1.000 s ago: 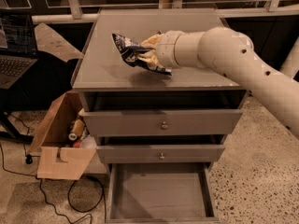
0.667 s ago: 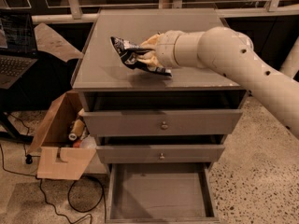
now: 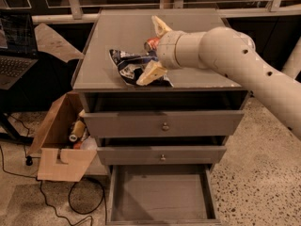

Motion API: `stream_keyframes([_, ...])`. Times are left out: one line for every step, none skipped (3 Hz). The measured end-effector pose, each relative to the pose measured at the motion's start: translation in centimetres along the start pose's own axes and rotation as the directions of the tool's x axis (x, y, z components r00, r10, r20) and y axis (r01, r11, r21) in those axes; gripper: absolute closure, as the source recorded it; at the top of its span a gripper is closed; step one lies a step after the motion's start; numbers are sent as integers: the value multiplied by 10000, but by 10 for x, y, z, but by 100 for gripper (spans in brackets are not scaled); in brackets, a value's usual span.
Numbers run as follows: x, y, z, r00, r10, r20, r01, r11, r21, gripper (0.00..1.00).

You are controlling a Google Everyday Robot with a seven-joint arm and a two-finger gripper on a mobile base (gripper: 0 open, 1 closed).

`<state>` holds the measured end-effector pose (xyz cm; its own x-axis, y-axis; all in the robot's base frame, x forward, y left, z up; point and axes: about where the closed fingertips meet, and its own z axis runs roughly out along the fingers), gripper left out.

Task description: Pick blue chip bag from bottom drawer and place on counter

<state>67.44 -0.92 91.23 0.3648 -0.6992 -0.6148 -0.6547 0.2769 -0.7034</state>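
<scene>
Since the earlier frame, the gripper (image 3: 149, 51) has changed from clamped on the blue chip bag (image 3: 127, 65) to spread wide. Note that the bag now lies crumpled on the counter (image 3: 127, 32), near the front edge and left of centre. It appears to rest on the surface under its own weight. Treat this as the release step of the task: the bag is out of the bottom drawer (image 3: 160, 194), which stands pulled out and shows only its bare grey floor.

Check the gripper position. It hovers low over the counter, directly right of the bag. One finger points up and back; the other (image 3: 150, 73) angles down and forward and lies over the bag's right edge, seemingly touching it. Nothing is held between the fingers.

Observe the orange soda can (image 3: 151, 43) just behind the gripper. When you retract, lift clear first, so that the lower finger does not drag the bag toward the edge.
</scene>
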Motion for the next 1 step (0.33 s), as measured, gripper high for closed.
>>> stream_keyframes([0,0,0,10000,0,0,0,10000,0,0])
